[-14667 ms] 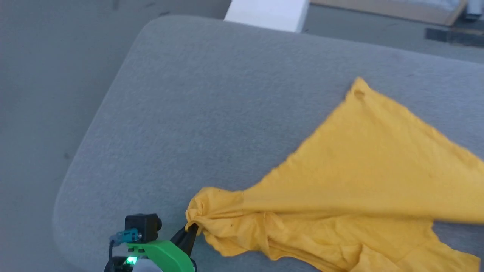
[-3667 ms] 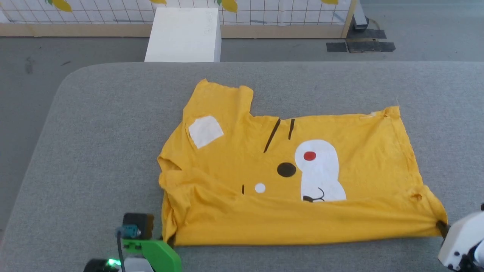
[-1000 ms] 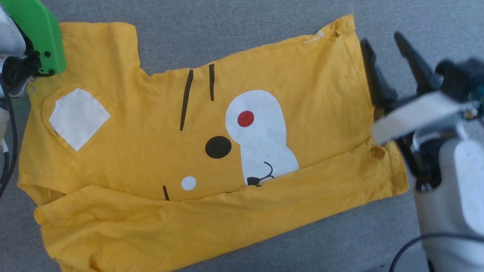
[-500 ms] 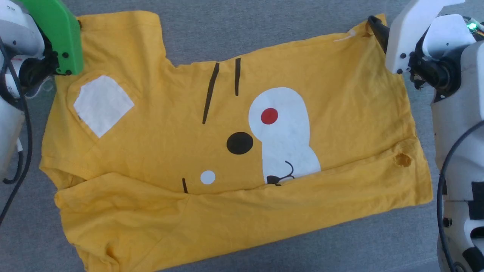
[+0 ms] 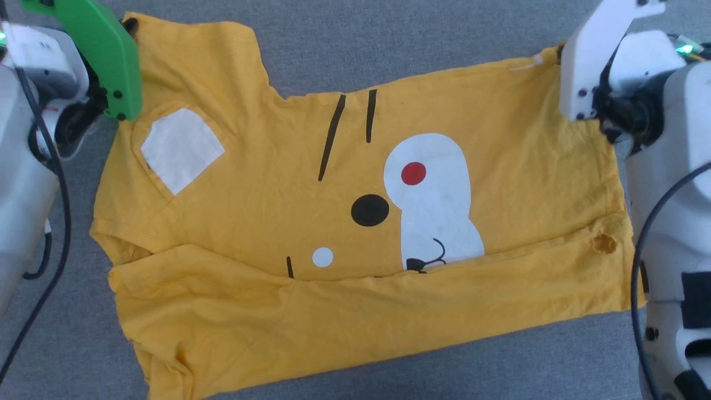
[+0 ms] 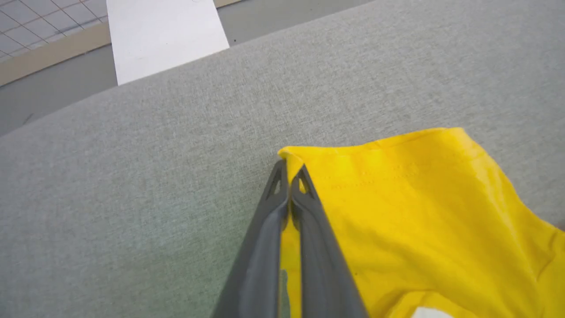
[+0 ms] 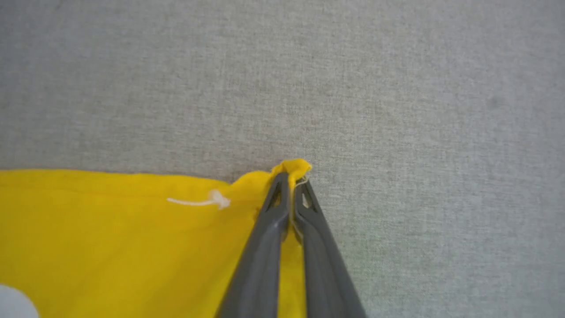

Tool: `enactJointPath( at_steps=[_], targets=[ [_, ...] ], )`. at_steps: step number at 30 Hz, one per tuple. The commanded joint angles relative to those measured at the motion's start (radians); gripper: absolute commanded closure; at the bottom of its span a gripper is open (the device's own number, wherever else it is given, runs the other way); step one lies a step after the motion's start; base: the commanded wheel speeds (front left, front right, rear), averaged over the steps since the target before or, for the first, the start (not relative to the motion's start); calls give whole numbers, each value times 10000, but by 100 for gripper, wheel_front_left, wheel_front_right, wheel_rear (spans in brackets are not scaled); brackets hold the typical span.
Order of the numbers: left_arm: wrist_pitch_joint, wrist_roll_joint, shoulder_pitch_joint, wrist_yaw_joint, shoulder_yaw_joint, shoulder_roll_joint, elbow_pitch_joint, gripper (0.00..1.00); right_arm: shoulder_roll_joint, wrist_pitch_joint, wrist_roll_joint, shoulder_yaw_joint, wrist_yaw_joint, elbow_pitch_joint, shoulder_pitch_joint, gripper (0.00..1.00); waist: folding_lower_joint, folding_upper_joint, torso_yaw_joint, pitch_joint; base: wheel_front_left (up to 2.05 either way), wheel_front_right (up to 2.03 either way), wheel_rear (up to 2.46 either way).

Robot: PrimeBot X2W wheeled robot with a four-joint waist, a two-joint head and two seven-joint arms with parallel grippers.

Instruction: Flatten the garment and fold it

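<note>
On grey padded surface (image 5: 400, 50), spread print-up: garment (image 5: 289, 222), mostly flat, near edge folded back over lower part of face print, covering bottom of big white patch (image 5: 427, 194); red dot (image 5: 414, 173) and black dot (image 5: 370, 210) showing, two black strokes (image 5: 331, 138) above them; smaller white patch (image 5: 180, 149) toward sleeve on left; small hole (image 5: 604, 243) near right-hand edge. Left gripper (image 6: 290, 170) closed, pinching far-left sleeve corner, yellow fabric visible between fingers (image 6: 262, 247) in left wrist view; tips low, close to surface. Right gripper (image 7: 291, 179) closed too, clamped on far-right hem corner, little yellow tuft poking past tips; white thread (image 7: 201, 202) on hem just beside that grip. Both far corners held, well apart; far edge between them fairly straight apart from step at sleeve. Beyond surface in left wrist view: white box (image 6: 163, 39) on floor (image 6: 53, 97).
</note>
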Motion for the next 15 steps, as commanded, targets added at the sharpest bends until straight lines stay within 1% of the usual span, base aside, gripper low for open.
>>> enactJointPath(
  at_steps=[1, 3, 7, 11, 15],
  targets=[
    [-603, 214, 246, -111, -17, 28, -76, 100, -132, -458, 233, 250, -13, -159, 364, 100, -1, 0, 125, -389, 0, 0, 0],
    [-1527, 466, 499, -161, -3, 32, -241, 100, -390, -1134, 572, 618, -13, -371, 739, 100, -1, 0, 206, -676, 0, 0, 0],
    [-3237, 497, 1443, -268, 122, -100, -685, 100, -957, -2653, 1295, 1339, -13, -764, 1621, 100, -1, 0, 421, -1364, 0, 0, 0],
    [-4268, 287, 2719, -205, 183, -117, -1376, 100, -1570, -4003, 1901, 1907, -13, -1107, 2670, 100, -1, 0, 681, -2082, 0, 0, 0],
    [-4821, -127, 4150, 39, 298, 24, -2221, 100, -2036, -5167, 2373, 2203, -13, -1368, 3602, 100, -1, 0, 879, -2719, 0, 0, 0]
  ],
)
